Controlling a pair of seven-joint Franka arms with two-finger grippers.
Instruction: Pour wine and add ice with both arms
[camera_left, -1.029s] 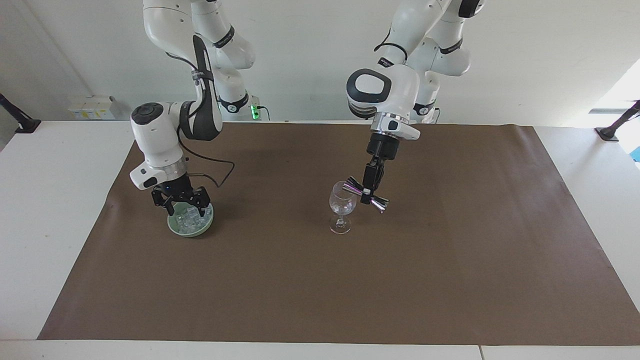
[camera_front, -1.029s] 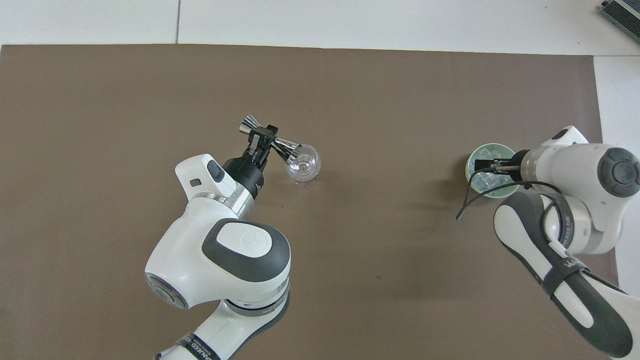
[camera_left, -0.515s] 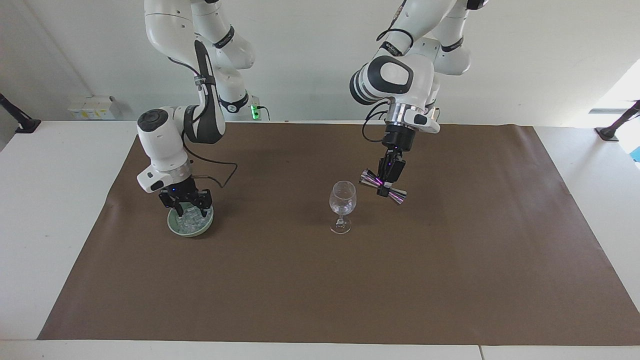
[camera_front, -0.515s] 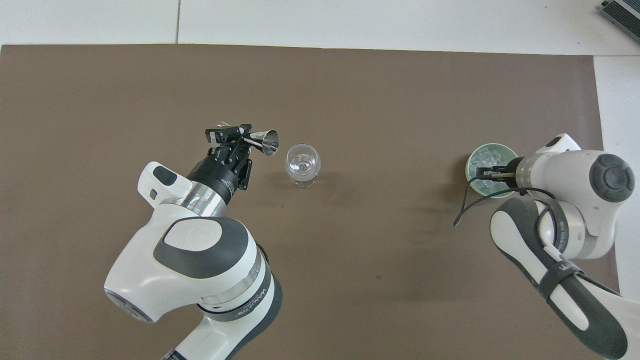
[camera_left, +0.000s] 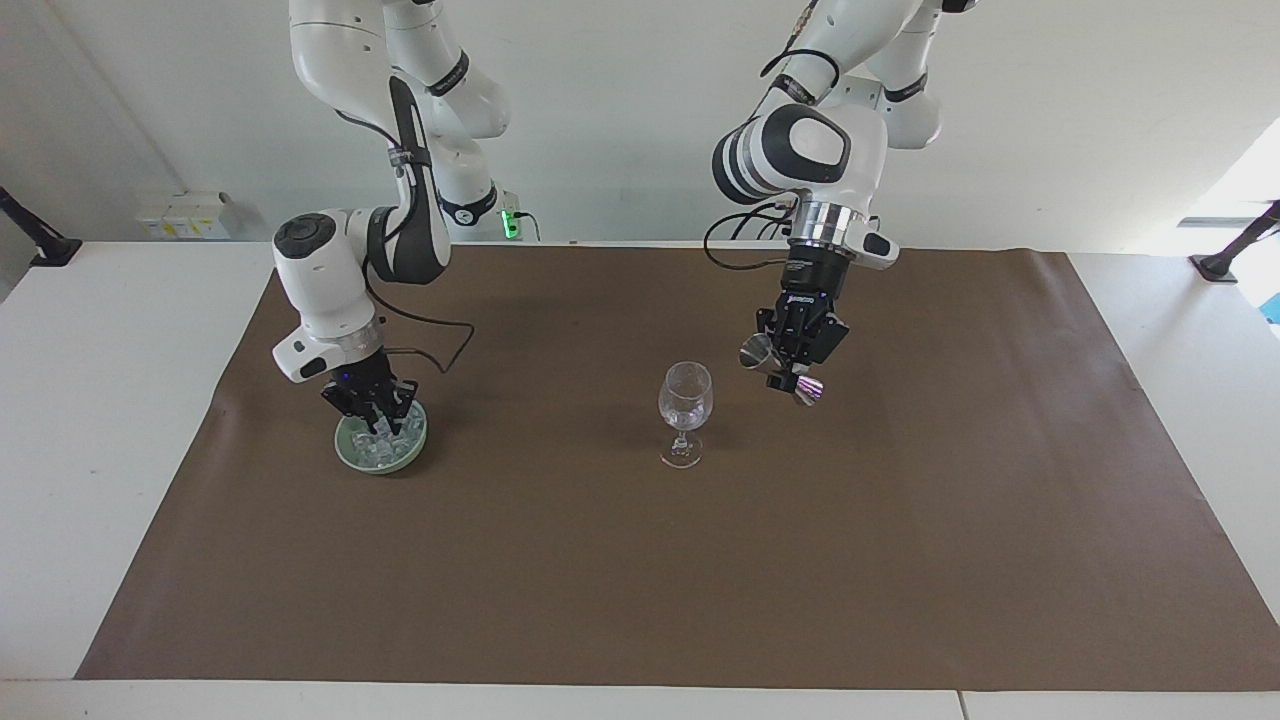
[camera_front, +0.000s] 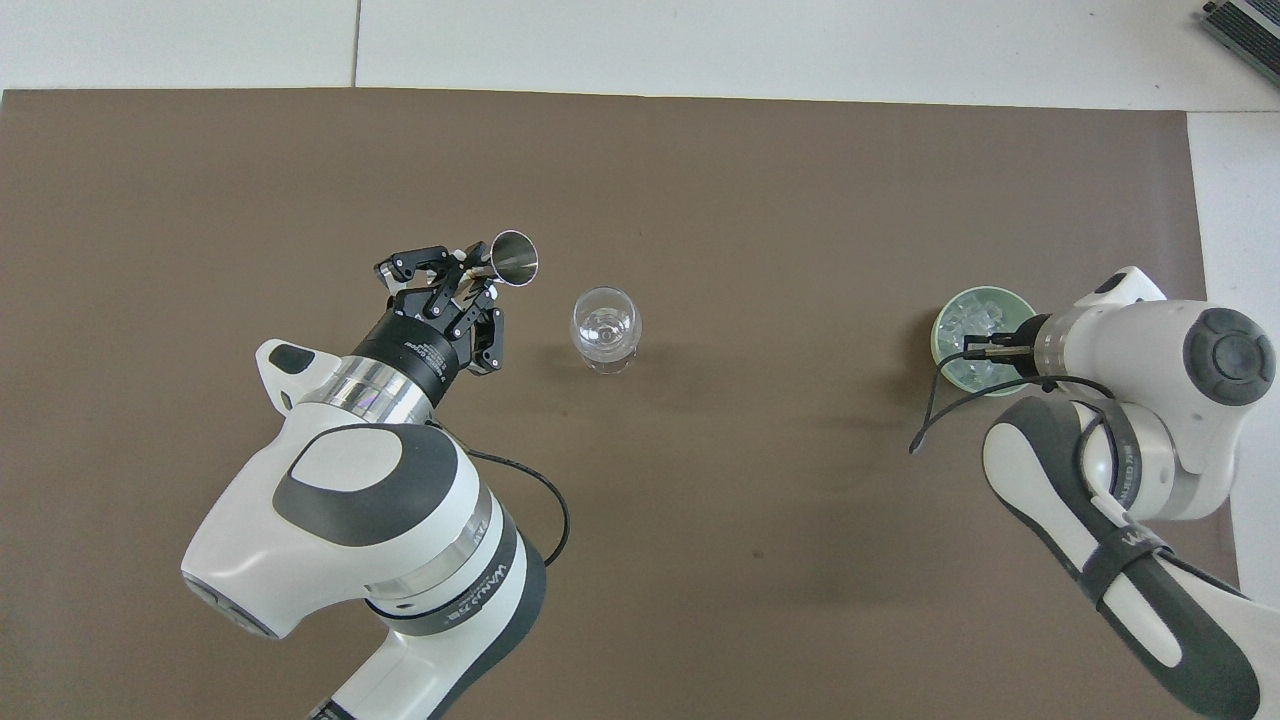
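Left gripper (camera_left: 790, 372) swung jigger (camera_left: 783, 368) off wine glass (camera_left: 685, 398); right gripper (camera_left: 378, 415) closed in bowl (camera_left: 352, 452).

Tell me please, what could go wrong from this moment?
1. The right gripper is shut down among the small clear ice cubes in the pale green bowl; a glassy cube may slip out when lifted.
2. The left gripper holds the shiny metal double-cone jigger in the air beside the clear stemmed wine glass; a swing could tip the glass.
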